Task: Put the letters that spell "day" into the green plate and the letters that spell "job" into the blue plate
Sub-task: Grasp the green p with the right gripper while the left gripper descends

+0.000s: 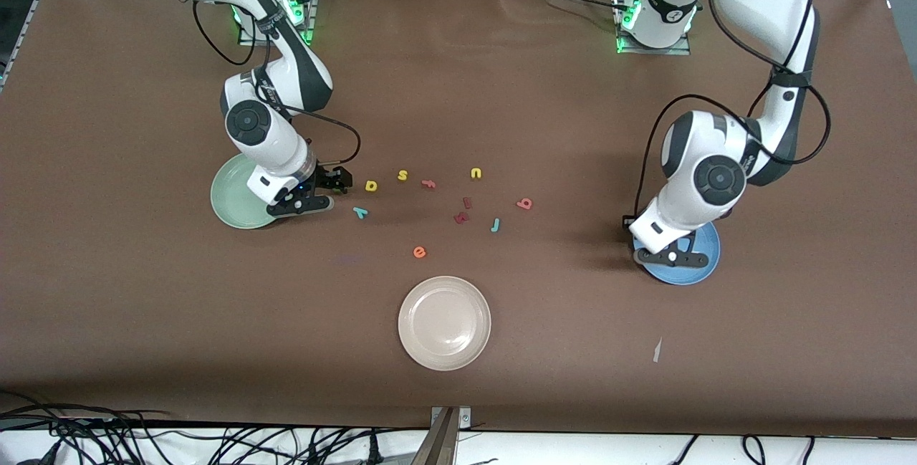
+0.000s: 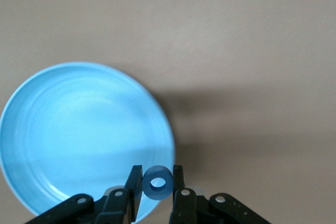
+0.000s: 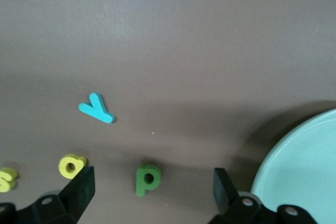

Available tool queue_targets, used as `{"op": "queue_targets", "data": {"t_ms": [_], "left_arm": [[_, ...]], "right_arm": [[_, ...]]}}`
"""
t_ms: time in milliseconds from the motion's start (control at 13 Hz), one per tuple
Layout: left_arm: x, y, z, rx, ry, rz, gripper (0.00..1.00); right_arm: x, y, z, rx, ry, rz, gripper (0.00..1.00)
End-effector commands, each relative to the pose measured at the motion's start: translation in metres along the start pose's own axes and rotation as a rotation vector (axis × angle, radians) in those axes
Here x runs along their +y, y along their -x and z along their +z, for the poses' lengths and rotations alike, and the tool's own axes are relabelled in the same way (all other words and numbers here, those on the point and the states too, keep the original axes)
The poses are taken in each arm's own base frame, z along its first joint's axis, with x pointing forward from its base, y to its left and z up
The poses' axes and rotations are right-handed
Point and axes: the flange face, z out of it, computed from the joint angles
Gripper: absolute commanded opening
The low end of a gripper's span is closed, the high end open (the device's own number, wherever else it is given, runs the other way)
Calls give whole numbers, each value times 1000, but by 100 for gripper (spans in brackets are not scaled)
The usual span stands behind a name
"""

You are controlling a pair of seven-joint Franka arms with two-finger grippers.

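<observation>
- Left hand (image 2: 156,195) pinched on the blue ring-shaped o (image 2: 157,183), over the rim of the blue plate (image 2: 63,140): carry inward, then release low (small foam, apt to bounce).
- Right hand (image 3: 152,187) spread wide, empty, above the dark green d (image 3: 147,179), beside the green plate (image 3: 304,166).
- Teal y (image 3: 96,108), yellow a (image 3: 72,165) on the worktop (image 1: 143,307).

Blue o (image 2: 157,183) pinched flat over blue plate (image 2: 63,129) rim.

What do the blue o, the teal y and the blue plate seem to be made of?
Blue o: probably foam, matte with a thick, soft-edged wall, pinched between the left gripper fingers.
Teal y: same foam look, a flat matte slab with cut edges.
Blue plate: likely plastic, smooth, with faint sheen and concentric rings.
</observation>
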Motion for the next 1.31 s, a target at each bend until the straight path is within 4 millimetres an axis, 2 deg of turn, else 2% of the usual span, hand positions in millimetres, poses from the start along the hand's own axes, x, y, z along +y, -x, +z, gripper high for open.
{"op": "queue_targets", "data": {"t_ms": [0, 77, 154, 231, 386, 540, 849, 1003, 1234], "left_arm": [[-40, 25, 11, 45, -4, 63, 0], [-47, 28, 22, 64, -7, 77, 0], [-49, 28, 30, 53, -6, 64, 46], [-49, 27, 30, 51, 10, 31, 99], [-35, 24, 19, 20, 71, -127, 100], [6, 28, 18, -35, 90, -283, 100], [127, 45, 18, -71, 95, -662, 100], [174, 49, 19, -76, 92, -816, 100], [239, 57, 40, -86, 74, -958, 100]], "right_arm": [[2, 16, 6, 24, 2, -3, 100], [2, 17, 11, 26, 0, -3, 100], [2, 17, 15, 27, -1, -2, 100], [1, 17, 20, 29, -4, -3, 99], [1, 18, 30, 33, -9, -4, 97], [-2, 19, 37, 38, -14, -8, 94], [-4, 22, 44, 35, 0, -43, 81], [-4, 22, 44, 34, 2, -47, 69], [-4, 22, 44, 34, 3, -49, 58]]}}
